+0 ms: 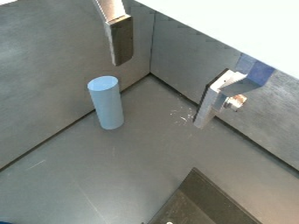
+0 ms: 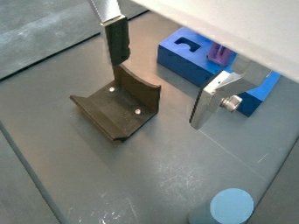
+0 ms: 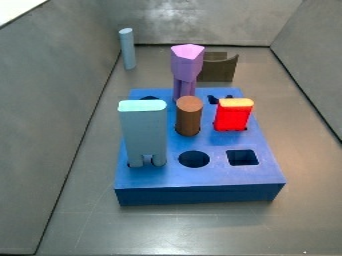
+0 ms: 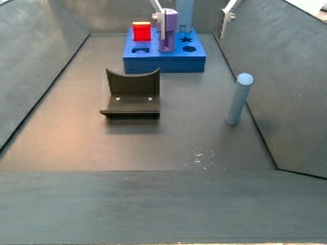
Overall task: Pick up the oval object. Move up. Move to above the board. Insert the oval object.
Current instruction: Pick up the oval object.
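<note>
The oval object (image 1: 107, 101) is a slender pale blue-grey peg. It stands upright on the grey floor close to a side wall, seen in both side views (image 3: 127, 47) (image 4: 238, 98), and its top shows in a wrist view (image 2: 232, 207). The board (image 3: 201, 168) is a bright-blue slab with pieces standing on it, also seen in a side view (image 4: 163, 57) and a wrist view (image 2: 184, 59). My gripper (image 1: 163, 87) is open and empty, high above the floor between the peg and the board, and it also shows in a wrist view (image 2: 162, 92). Only its fingertips (image 4: 228, 10) show at a side view's upper edge.
On the board stand a wide light-blue block (image 3: 140, 130), a brown cylinder (image 3: 189, 115), a red cube (image 3: 234, 113) and a purple piece (image 3: 186, 68). The dark fixture (image 4: 132, 94) stands on the floor near the board. Grey walls enclose the floor.
</note>
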You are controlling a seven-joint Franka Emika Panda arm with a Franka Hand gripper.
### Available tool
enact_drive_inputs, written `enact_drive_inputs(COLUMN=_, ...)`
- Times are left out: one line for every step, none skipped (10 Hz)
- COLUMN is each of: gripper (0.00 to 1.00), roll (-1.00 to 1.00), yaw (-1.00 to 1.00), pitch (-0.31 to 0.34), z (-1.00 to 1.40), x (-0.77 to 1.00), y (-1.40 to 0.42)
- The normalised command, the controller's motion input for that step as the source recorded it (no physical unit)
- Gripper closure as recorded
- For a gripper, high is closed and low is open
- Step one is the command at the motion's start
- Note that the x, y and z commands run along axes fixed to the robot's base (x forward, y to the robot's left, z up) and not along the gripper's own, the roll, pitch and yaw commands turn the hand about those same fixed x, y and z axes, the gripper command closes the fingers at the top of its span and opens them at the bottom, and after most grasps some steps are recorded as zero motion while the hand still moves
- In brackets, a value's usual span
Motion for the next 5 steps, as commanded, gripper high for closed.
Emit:
enact_drive_inputs(gripper=0.00, roll=0.00, yaw=0.00, pitch=-0.006, z=0.00, x=-0.09, y=0.05)
enact_drive_inputs(gripper=0.00, roll=0.00, yaw=-0.10, pitch=-0.014, z=-0.04, x=-0.61, y=0.32)
enact_drive_inputs(gripper=0.00, roll=0.00, yaw=0.00, pitch=-0.124, z=-0.09, x=-0.83, y=0.47)
enact_drive_inputs(gripper=0.00, roll=0.07, yaw=0.06, pitch=-0.149, z=-0.19, x=-0.85, y=0.19)
enact_drive_inputs(gripper=0.00, roll=0.01, yaw=-0.01, pitch=-0.234, z=-0.21, x=-1.00, y=0.02)
